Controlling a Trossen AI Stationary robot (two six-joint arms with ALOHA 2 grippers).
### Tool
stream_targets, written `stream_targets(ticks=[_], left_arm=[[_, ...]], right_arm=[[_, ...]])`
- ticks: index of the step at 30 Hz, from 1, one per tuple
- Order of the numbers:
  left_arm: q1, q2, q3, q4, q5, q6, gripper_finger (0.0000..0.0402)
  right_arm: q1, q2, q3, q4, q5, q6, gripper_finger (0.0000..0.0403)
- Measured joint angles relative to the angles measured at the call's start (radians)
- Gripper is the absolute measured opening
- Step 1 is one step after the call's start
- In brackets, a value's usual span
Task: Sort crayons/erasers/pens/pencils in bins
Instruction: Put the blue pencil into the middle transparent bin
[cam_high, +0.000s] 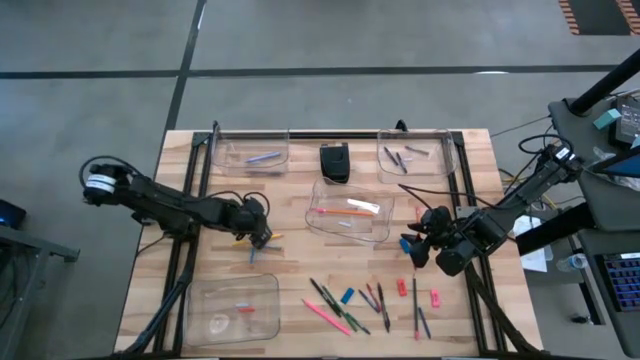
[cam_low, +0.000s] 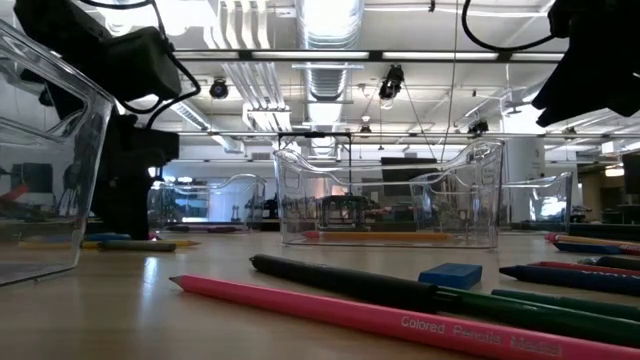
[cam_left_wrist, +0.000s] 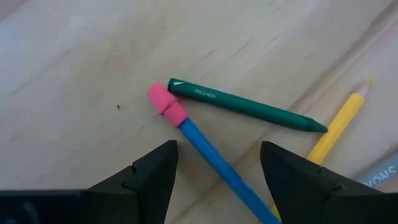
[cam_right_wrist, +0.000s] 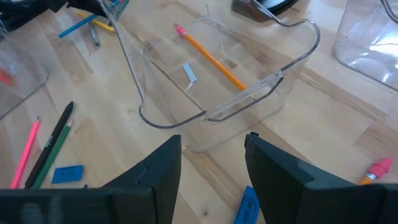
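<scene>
We see the left gripper (cam_high: 258, 232) low over the wood table (cam_high: 300, 255), left of the middle. Its fingers (cam_left_wrist: 149, 180) are apart and hold nothing. Between them lies a blue pencil (cam_left_wrist: 214, 162) with a pink rubber tip, and a green crayon (cam_left_wrist: 245, 107) and a yellow pencil (cam_left_wrist: 339, 124) lie just beside it.

The right gripper (cam_high: 418, 245) hangs over the table's right side, fingers apart and empty too. Just to the left of it sits the middle bin (cam_right_wrist: 211, 106) — an orange pencil (cam_right_wrist: 214, 59) lies inside.

Two more bins (cam_high: 250, 152) sit at the far edge, one with a purple stick, the other with a few dark sticks. The fourth bin (cam_high: 232, 308) is near the front left corner.

More pencils, pens and erasers (cam_high: 347, 296) lie loose along the front edge.
</scene>
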Motion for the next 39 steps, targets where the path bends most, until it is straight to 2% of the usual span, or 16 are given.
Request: stream_targets(ticks=[4, 7, 17, 21, 30, 33, 35, 39], left_arm=[[0.000, 0.022, 0.000, 0.003, -0.016, -0.042, 0.0215], [0.000, 0.025, -0.001, 0.001, -0.021, -0.047, 0.0196], [0.000, 0.018, 0.000, 0.003, -0.024, -0.014, 0.0066], [0.000, -0.044, 0.012, -0.006, -0.012, 0.036, 0.0015], [0.000, -0.269, 0.097, -0.007, -0.043, 0.239, 0.0010], [-0.001, -0.317, 0.137, 0.107, -0.086, 0.378, 0.0009], [0.000, -0.324, 0.164, 0.246, -0.084, 0.471, 0.0009], [-0.001, -0.295, 0.233, 0.492, -0.003, 0.640, 0.0008]], right_arm=[[0.000, 0.000, -0.001, 0.001, 0.000, 0.005, 0.0166], [0.000, 0.002, -0.001, 0.001, 0.000, 0.005, 0.0166], [0.000, 0.039, -0.002, 0.002, 0.000, 0.007, 0.0166], [0.000, 0.050, -0.002, 0.002, -0.003, 0.015, 0.0166], [0.000, 0.053, -0.002, 0.003, -0.003, 0.025, 0.0166], [0.000, 0.054, -0.002, 0.003, -0.003, 0.024, 0.0166], [0.000, 0.053, -0.002, 0.003, -0.002, 0.024, 0.0166], [0.000, 0.054, -0.002, 0.004, -0.002, 0.024, 0.0166]])
